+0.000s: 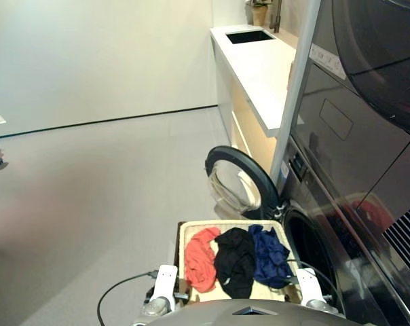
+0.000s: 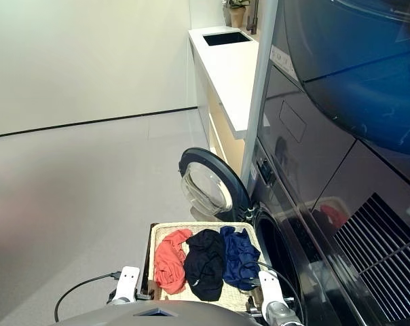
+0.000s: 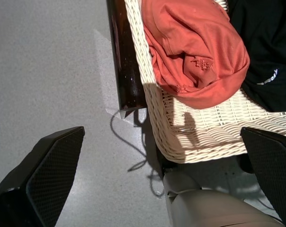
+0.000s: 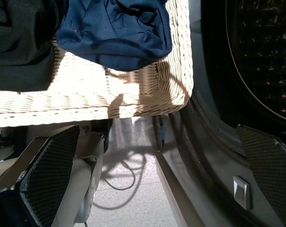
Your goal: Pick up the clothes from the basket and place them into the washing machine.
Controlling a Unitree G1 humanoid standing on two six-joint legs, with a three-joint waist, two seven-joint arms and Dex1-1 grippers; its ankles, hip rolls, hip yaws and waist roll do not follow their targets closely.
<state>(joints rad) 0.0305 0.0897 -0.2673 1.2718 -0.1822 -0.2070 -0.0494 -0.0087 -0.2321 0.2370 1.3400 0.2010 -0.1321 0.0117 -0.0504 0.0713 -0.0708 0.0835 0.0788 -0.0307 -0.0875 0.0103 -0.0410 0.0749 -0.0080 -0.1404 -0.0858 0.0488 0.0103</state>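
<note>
- Nothing is picked yet: all three clothes lie in the basket (image 1: 186, 234), side by side: orange-red (image 1: 201, 258), black (image 1: 235, 259), navy (image 1: 269, 255).
- Your left gripper (image 3: 162, 182) is spread wide and empty, near the basket's corner by the orange-red piece.
- Your right gripper (image 4: 157, 182) is likewise spread and empty, between basket and washer (image 1: 327, 238).
- The washer door (image 1: 236, 182) stands open at 12 o'clock from the basket; the drum sits at 3 o'clock.
- Next, I'd judge: take the navy piece with the right and swing it toward 3 o'clock.

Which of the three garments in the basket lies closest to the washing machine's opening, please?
The navy blue garment, at the basket's machine-side end; black sits mid-basket, orange-red farthest.
</note>
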